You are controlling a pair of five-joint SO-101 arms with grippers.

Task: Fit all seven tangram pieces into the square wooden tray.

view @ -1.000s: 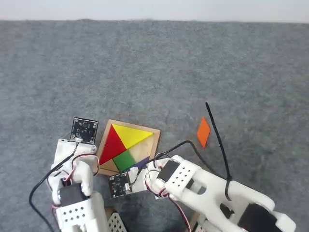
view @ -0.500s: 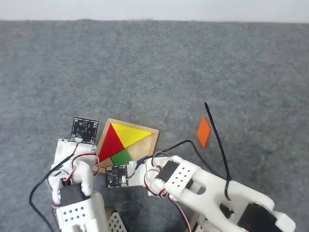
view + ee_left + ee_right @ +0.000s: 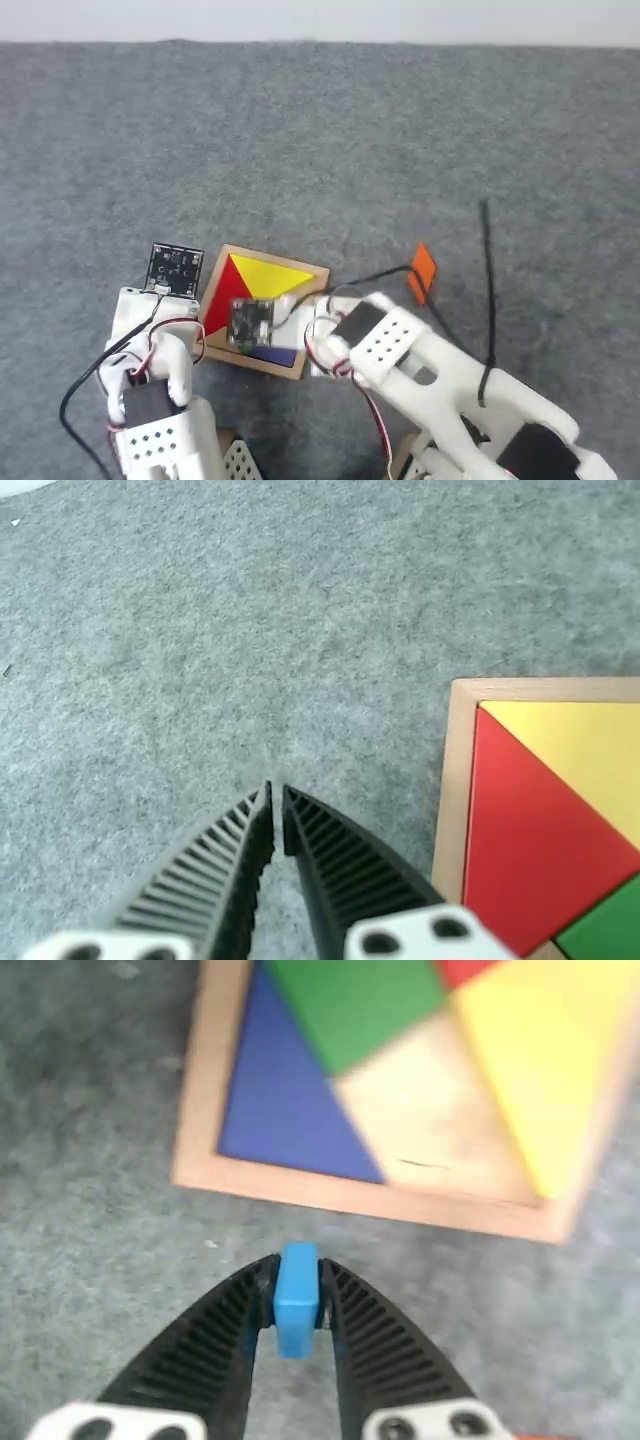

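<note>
Right pincer is clenched on a light blue piece, seen edge-on so its shape is unclear, held just outside the wooden tray rim | red piece, yellow piece, green piece and dark blue piece are seated in the tray | orange piece is laid apart on the surface | left pincer is closed on nothing beside the tray

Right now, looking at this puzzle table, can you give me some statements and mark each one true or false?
1. The right pincer grips a light blue piece. True.
2. The orange piece lies inside the tray. False: it lies on the grey mat, apart from the tray.
3. The left pincer holds the red piece. False: it is shut on nothing; the red piece sits in the tray.
4. Part of the tray's floor is bare wood. True.
</note>
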